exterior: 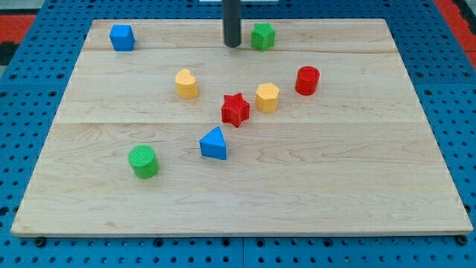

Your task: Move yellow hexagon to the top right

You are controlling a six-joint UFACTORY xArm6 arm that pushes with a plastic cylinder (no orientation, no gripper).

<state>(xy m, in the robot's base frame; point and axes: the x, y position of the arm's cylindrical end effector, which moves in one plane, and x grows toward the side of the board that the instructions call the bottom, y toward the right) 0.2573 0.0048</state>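
A pale wooden board [245,186] lies on blue pegboard [30,89]. The yellow hexagon [267,97] sits mid-board beside a red star [235,109]. The tip [233,45], a jawless rod, stands near a green block [262,36].

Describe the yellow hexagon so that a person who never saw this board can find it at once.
Start at the wooden board and go slightly to the view's right of its middle. The yellow hexagon stands there between the red star and the red cylinder. The other yellow block, farther left, has a rounded top.
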